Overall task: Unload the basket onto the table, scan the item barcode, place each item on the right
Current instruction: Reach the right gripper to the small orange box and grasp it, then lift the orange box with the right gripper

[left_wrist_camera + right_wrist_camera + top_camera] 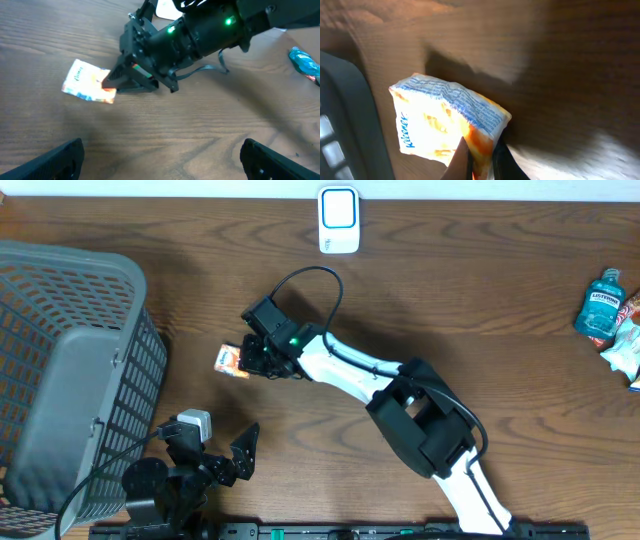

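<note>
Dark wood-grain tabletop (480, 280) spreads under a small, soft rectangular packet (231, 360) of crinkly plastic printed white, orange and blue, left of centre. My right gripper (477, 159) pinches its orange corner, black fingers narrowed tight on the wrapper. My left gripper (162, 167) hovers nearer the front edge, jaws spread wide, holding nothing. A grey lattice basket (60, 380) stands at the left; a white rounded scanner (339, 220) sits at the far edge.
</note>
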Robot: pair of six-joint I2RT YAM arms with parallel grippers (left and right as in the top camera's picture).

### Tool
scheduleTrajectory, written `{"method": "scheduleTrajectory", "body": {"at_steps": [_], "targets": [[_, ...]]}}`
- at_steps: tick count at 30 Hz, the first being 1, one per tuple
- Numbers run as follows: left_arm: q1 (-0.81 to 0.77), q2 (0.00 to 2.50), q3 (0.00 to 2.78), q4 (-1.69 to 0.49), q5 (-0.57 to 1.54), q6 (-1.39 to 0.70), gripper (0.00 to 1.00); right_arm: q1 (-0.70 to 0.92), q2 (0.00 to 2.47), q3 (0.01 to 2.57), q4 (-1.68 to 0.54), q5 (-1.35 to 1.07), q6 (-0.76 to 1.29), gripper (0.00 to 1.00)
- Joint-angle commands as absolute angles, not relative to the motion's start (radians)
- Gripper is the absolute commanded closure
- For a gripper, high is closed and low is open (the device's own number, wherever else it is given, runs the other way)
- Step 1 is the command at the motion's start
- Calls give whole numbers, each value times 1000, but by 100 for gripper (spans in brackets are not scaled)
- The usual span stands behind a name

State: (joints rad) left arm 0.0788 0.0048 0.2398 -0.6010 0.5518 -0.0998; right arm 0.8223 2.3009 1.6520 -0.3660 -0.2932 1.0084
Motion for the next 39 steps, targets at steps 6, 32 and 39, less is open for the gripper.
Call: {"method": "scheduleTrajectory", "body": {"at_steps": [6, 32, 39], "targets": [[84, 4, 246, -599, 561, -86, 1, 641, 2136, 1624, -752, -617, 663, 99], [84, 4, 246, -599, 561, -86, 1, 307, 1887, 1608, -1702, -805, 292, 99], [84, 4, 246, -599, 561, -86, 1, 307, 1887, 1608, -1702, -774, 292, 98]]}}
